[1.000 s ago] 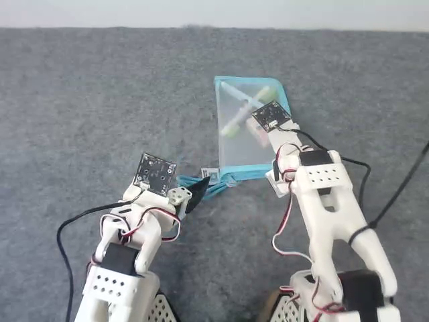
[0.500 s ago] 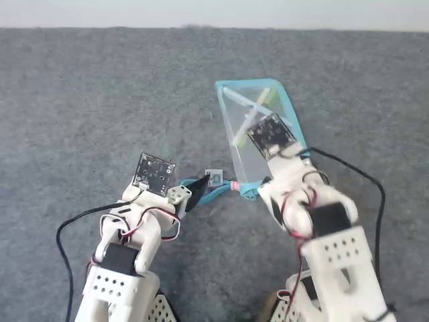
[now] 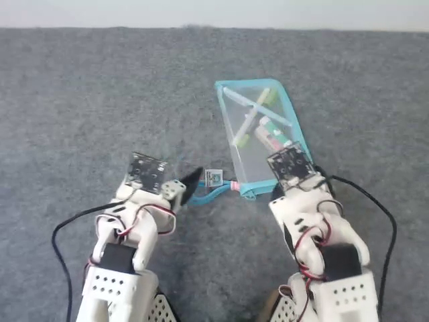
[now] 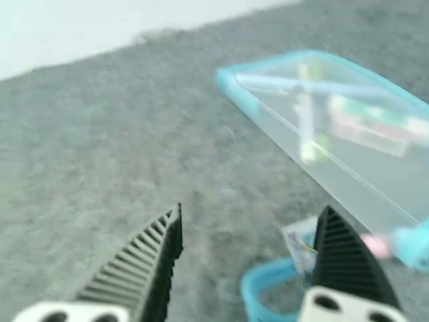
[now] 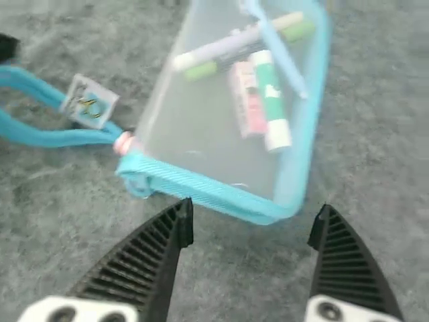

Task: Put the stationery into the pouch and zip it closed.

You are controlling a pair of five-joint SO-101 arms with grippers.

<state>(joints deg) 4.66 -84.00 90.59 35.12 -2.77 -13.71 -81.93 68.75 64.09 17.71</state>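
Observation:
The clear pouch (image 3: 258,131) with teal trim lies flat on the grey mat, holding pens and a glue stick (image 5: 270,111). Its pink zip pull (image 5: 123,143) sits at the corner where the teal strap (image 3: 209,192) and a small tag (image 3: 214,178) trail off. My left gripper (image 4: 248,248) is open above the mat, with the strap loop (image 4: 268,298) lying by one finger and the pouch (image 4: 335,141) beyond it. My right gripper (image 5: 251,241) hangs open just in front of the pouch's near edge (image 5: 201,188), with nothing between its fingers.
Grey carpet-like mat (image 3: 87,100) covers the table up to a pale wall at the back. The right arm (image 3: 315,221) stands close beside the pouch's near corner. Cables hang off both arms near the front edge.
The right arm has pulled back off the pouch toward the front. The pouch swung and shifted a little right, stretching the strap out. The left gripper moved slightly away from the strap.

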